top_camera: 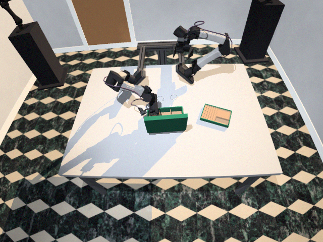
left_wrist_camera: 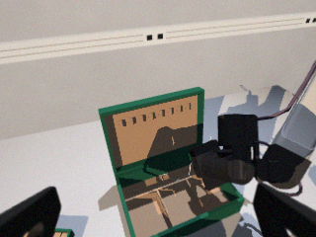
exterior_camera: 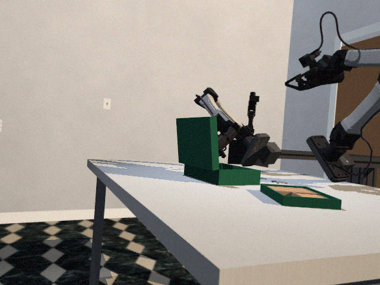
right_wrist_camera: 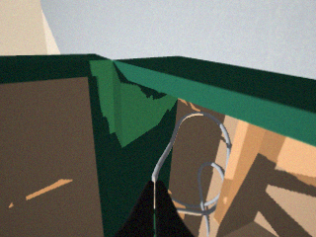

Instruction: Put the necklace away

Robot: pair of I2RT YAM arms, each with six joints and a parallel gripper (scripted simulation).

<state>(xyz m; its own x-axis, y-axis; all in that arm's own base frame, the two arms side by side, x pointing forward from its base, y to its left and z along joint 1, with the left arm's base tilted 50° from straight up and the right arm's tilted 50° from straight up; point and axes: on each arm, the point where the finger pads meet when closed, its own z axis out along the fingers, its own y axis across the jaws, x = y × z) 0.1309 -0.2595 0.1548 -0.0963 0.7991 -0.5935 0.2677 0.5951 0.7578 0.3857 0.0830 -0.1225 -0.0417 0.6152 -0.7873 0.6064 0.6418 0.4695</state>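
The green jewelry box (top_camera: pixel 166 126) (exterior_camera: pixel 239 177) (left_wrist_camera: pixel 179 230) stands open, its lid upright. The long compartment (left_wrist_camera: pixel 135 186) (right_wrist_camera: pixel 197 145) runs beside the lid. My right gripper (right_wrist_camera: pixel 154 190) is low at one end of the box, shut on the silver necklace (right_wrist_camera: pixel 229 144). The chain rises from the fingertips and loops over that end of the long compartment, with a smaller loop and a strand hanging toward the bottom of the right wrist view. Its lower part is out of view. Two thin bangles (top_camera: pixel 173 97) lie on the table behind the box. My left gripper (top_camera: pixel 182 54) (exterior_camera: pixel 294 85) is open and empty, high and away.
A shallow green tray (exterior_camera: pixel 313 202) with tan dividers lies on the table (top_camera: pixel 221 150) beside the box. The box's raised lid stands close to my right gripper. Low dividers split the rest of the box.
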